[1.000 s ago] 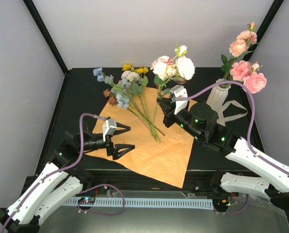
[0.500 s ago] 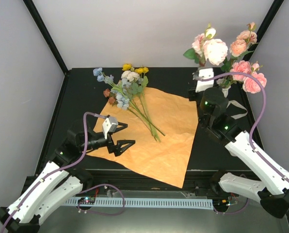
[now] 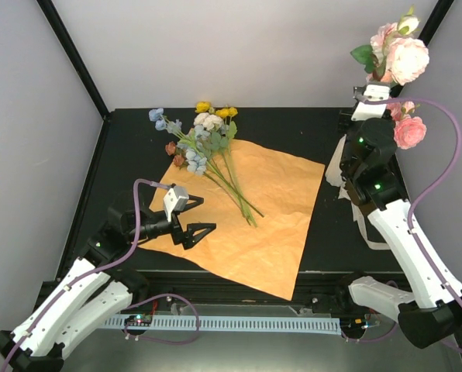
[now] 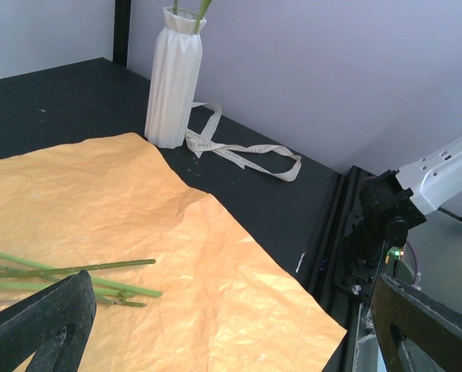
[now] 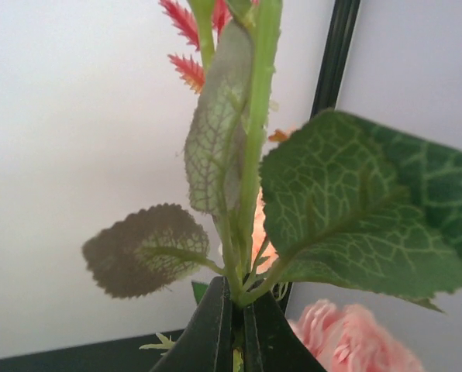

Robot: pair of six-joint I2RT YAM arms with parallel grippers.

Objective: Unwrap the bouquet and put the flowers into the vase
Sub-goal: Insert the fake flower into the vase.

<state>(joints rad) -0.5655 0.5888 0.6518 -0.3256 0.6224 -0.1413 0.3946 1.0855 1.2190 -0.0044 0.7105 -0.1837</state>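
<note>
The right hand (image 5: 237,311) clamped a leafy green artificial flower stem (image 5: 252,147) high near the ribbed white vase (image 4: 174,77); the left hand (image 3: 208,215) gaped wide over orange paper (image 3: 274,213).

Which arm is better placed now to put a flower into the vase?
Right. The right pincer is shut on a flower stem, held up near the vase. The left pincer is open and empty over the orange paper, far from the vase.
</note>
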